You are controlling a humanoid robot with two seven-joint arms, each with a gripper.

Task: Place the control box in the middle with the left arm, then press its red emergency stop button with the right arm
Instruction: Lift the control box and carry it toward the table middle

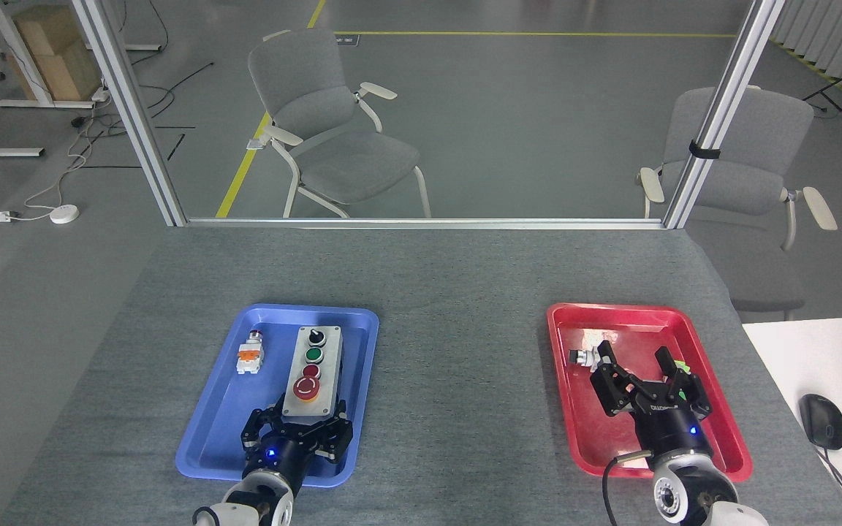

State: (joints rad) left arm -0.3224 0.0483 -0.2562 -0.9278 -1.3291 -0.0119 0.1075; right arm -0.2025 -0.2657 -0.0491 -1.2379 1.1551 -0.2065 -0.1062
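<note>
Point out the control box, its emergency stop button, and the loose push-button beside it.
control box (pixel 313 370): head view, grey face.
emergency stop button (pixel 306 389): head view, red cap.
loose push-button (pixel 249 355): head view, orange-white body.

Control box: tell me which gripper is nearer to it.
Left. The left gripper is at the control box's near end, in the blue tray; the right gripper hovers over the red tray.

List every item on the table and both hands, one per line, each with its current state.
control box: flat in blue tray, near end between left hand's fingers
red emergency stop button: facing up, untouched
loose push-button: lying in blue tray, beside box
left hand: closed around box end
right hand: open, over red tray
</note>
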